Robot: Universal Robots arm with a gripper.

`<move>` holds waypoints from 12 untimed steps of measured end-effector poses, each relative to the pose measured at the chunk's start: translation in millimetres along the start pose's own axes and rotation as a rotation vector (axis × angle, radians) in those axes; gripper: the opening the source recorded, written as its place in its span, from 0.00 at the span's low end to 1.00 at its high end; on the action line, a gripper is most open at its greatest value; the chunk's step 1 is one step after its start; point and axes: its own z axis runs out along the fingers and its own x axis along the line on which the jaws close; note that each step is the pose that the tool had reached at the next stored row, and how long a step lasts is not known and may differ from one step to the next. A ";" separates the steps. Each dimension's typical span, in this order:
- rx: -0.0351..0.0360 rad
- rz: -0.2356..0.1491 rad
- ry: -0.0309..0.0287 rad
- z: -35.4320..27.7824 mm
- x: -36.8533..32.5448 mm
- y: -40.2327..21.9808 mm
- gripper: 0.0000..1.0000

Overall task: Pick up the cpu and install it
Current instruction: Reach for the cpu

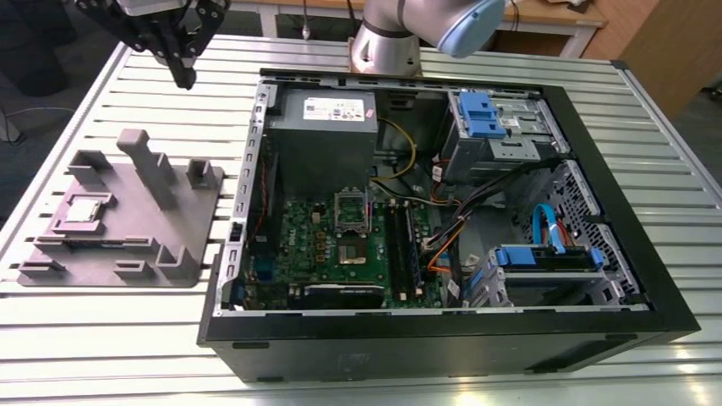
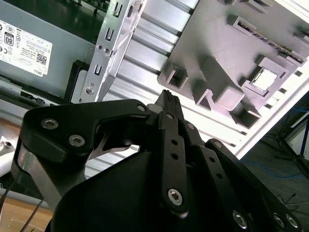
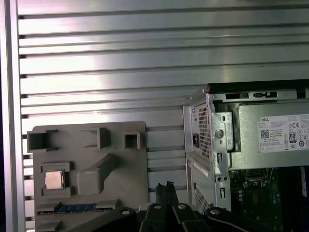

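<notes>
Slatted metal table (image 1: 113,338) — an open computer case (image 1: 451,338) beside a grey holder tray (image 1: 192,216).
The cpu (image 1: 88,209) (image 2: 265,79) (image 3: 54,180) lies flat in a recess of the tray, at the exterior view's left, well apart from the green motherboard (image 1: 327,249) inside the case. The gripper (image 1: 183,80) (image 2: 168,96) (image 3: 166,186) hangs high over the table — fingers pressed together, holding nothing.

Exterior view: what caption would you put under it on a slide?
Gripper hangs shut over the table; the cpu lies in a grey holder beside the open computer case.
</notes>
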 end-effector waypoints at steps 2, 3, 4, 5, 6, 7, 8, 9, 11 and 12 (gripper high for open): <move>0.0000 0.000 -0.0001 0.1 2.9 -0.2 0.11; -0.0001 0.000 -0.0002 0.2 4.5 -0.4 0.11; -0.0001 0.000 -0.0002 0.3 6.0 -0.5 0.11; 0.0000 0.000 -0.0002 0.3 7.5 -0.6 0.11; -0.0001 0.000 -0.0002 0.4 9.1 -0.7 0.11; -0.0001 0.000 -0.0002 0.5 10.7 -0.8 0.11; 0.0000 0.000 -0.0002 0.5 12.2 -0.9 0.11; 0.0000 0.000 -0.0002 0.6 13.7 -1.1 0.11; 0.0000 0.000 -0.0001 0.9 17.2 -1.3 0.11; 0.0000 0.000 -0.0001 1.1 19.3 -1.5 0.11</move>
